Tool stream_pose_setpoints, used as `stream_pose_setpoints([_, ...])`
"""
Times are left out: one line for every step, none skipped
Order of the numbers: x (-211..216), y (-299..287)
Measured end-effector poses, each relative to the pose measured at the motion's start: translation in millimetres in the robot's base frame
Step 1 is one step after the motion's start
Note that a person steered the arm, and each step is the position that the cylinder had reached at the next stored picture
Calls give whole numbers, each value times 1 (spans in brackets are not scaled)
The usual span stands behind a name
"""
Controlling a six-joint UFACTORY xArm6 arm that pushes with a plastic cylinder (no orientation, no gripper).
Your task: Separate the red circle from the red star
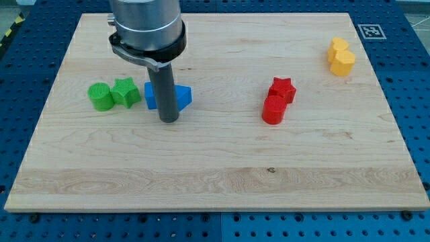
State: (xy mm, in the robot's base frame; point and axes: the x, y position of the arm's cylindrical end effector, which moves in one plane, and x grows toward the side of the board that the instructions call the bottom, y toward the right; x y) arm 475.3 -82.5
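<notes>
On the pale wooden board (222, 168), the red plastic circle block (273, 109) sits touching the red plastic star block (282, 89), which lies at its one o'clock. My tip (168, 119) (a bare rod, so no jaws to clench or release) rests well apart at their nine o'clock, in front of the blue blocks (183, 96). Green blocks (111, 94) sit at its ten o'clock; yellow blocks (340, 56) at two o'clock.
</notes>
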Motion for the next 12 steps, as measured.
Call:
stream_pose_setpoints([7, 2])
stream_pose_setpoints([32, 61])
stream_pose_setpoints([30, 145])
stream_pose_setpoints([26, 164])
stream_pose_setpoints([14, 184])
stream_pose_setpoints([17, 196])
stream_pose_setpoints([18, 246])
stream_pose_setpoints([16, 242])
stream_pose_setpoints([14, 219])
stream_pose_setpoints([14, 196])
stream_pose_setpoints([6, 188])
stream_pose_setpoints([6, 177])
